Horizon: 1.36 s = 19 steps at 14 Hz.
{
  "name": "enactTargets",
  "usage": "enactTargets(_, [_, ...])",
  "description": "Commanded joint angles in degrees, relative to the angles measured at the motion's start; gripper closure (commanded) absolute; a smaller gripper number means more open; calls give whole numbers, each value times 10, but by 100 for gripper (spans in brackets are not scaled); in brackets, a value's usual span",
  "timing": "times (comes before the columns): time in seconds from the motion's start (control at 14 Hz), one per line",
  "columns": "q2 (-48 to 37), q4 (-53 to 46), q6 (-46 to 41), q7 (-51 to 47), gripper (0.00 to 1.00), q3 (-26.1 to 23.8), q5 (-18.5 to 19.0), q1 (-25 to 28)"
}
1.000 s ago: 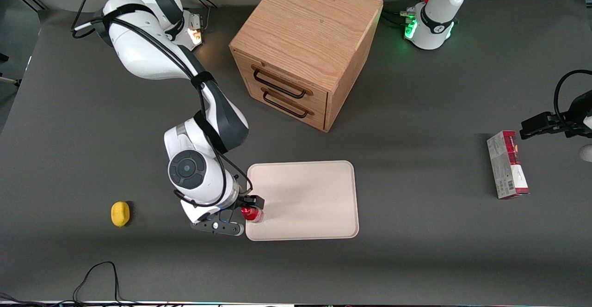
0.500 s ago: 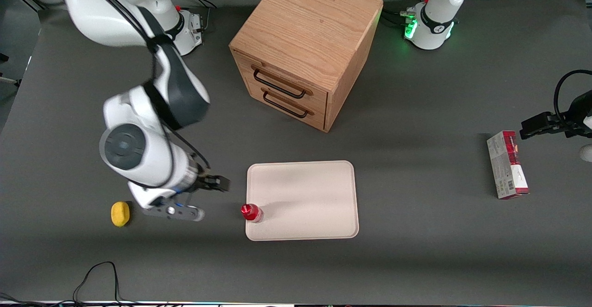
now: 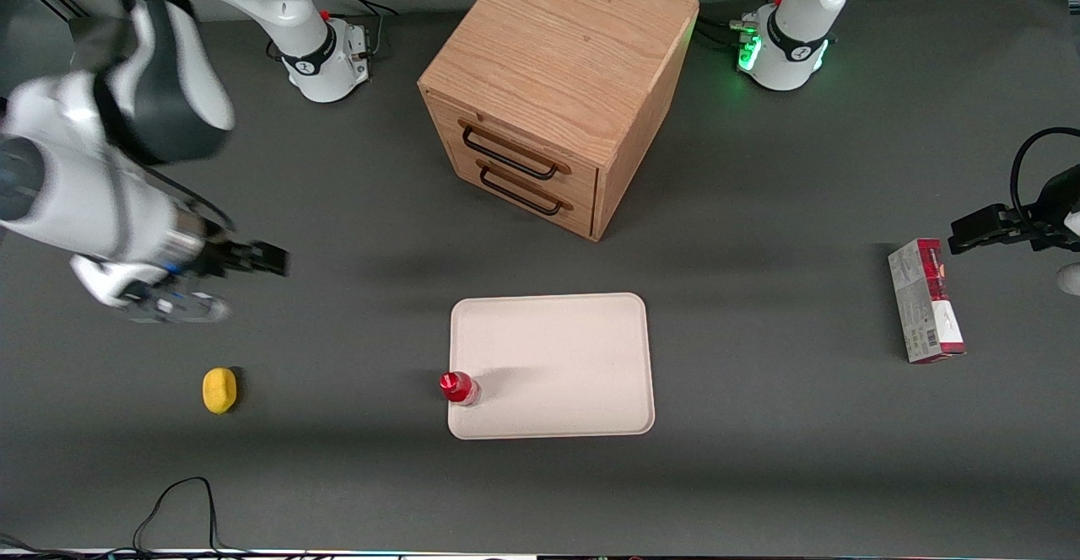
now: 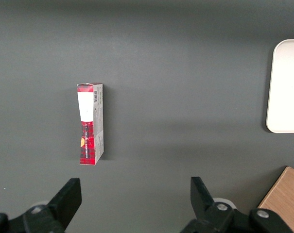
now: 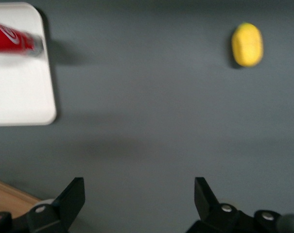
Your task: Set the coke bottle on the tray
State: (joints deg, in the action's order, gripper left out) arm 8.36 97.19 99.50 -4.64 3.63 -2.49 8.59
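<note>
The coke bottle (image 3: pixel 458 388) stands upright on the tray (image 3: pixel 557 358), right at its edge toward the working arm's end (red cap up). The gripper (image 3: pixel 221 282) hangs empty above bare table, fingers spread wide, well apart from the bottle, with a lemon (image 3: pixel 219 390) nearer the front camera.

front: high, looking down | wrists: closer, downward | all share tray (image 3: pixel 553 366) | end effector (image 5: pixel 139 196) above table

Red-and-grey carton box (image 4: pixel 90 124) flat on dark table (image 4: pixel 185 73); tray (image 4: pixel 286 87) edge well apart.
</note>
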Motion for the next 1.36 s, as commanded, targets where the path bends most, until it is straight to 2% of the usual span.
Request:
enactTargets(0.0, [-62,40,-23,61,0,44,-27,4])
enactTargets(0.29, [-66,17,-50,60,0,40,-24,7])
enactTargets(0.5, [-64,4,-63,49,0,40,-22,32])
enactTargets(0.57, [-65,1,-65,46,0,31,-26,12])
enactTargets(0.71, [-64,-12,-80,12,0,-70,-27,-66])
enactTargets(0.93, [-39,-46,-81,7,0,-72,-28,-70])
enactTargets(1.14, [-32,-61,-103,16,0,-19,-27,-20])
enactTargets(1.29, [-31,-63,-111,17,0,-19,-20,-20])
